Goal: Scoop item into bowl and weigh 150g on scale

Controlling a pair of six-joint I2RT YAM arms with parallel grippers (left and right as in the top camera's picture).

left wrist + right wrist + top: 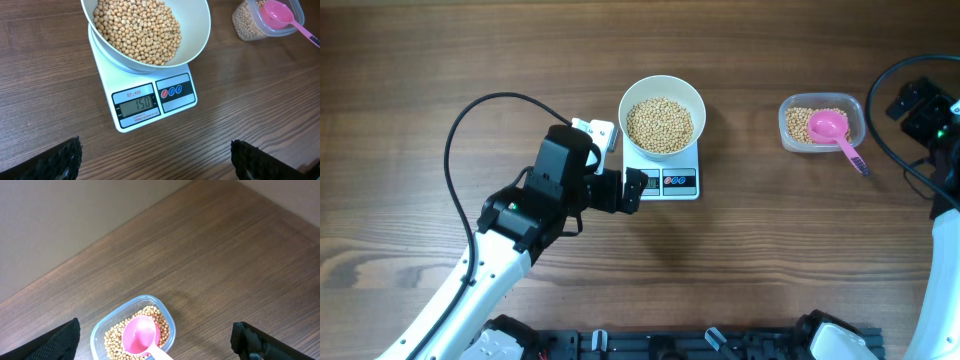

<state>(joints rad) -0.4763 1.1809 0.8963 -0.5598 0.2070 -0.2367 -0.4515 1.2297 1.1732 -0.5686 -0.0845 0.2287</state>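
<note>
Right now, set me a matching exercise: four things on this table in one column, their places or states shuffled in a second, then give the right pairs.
Things
1. round white bowl of tan beans
2. small white digital scale
3. pink plastic scoop
4. left gripper

Places or states
A. resting in the clear plastic tub of beans
B. open, holding nothing, beside the scale's display edge
C. standing on the scale's platform
D. display reads 150

Pairs: 1-C, 2-D, 3-A, 4-B
</note>
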